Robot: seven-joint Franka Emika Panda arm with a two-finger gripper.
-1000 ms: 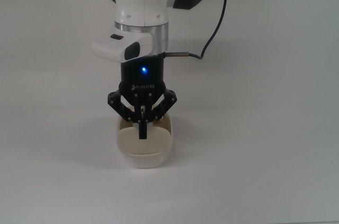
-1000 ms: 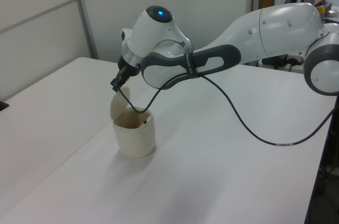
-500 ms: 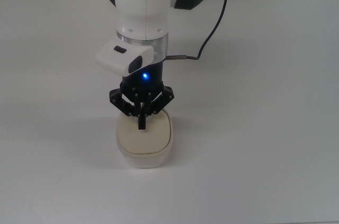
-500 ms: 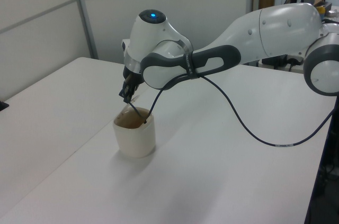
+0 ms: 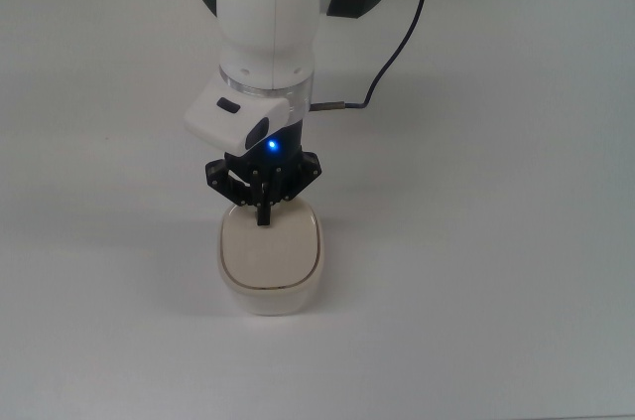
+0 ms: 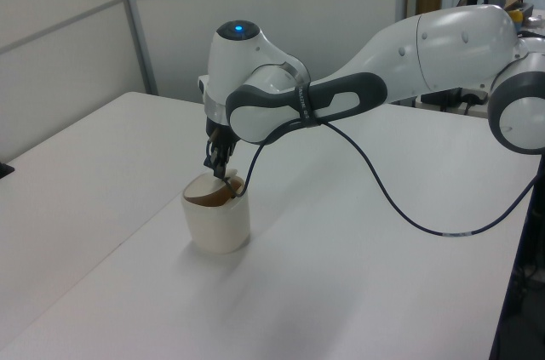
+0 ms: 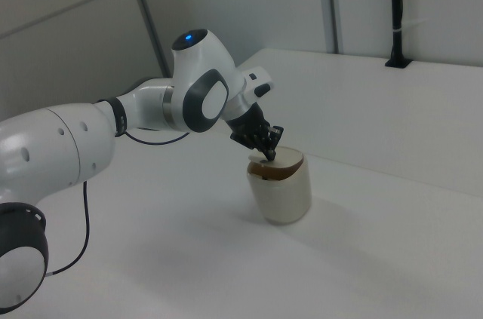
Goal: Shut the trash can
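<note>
Gripper (image 5: 263, 217) fingers pressed together, tip on trash can (image 5: 270, 286) lid (image 5: 270, 251)
Top view shows lid flat; left and right views show it tilted, brown gap along rim; white table (image 5: 496, 241).

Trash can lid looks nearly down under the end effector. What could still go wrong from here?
1. The end effector presses near the lid's back edge; in the left view the lid appears slightly tilted, so it may not seat flat.
2. The trash can stands loose on the table, so further pushing could tip or slide it.
3. The cable hangs close to the can and might snag as the arm retracts.
</note>
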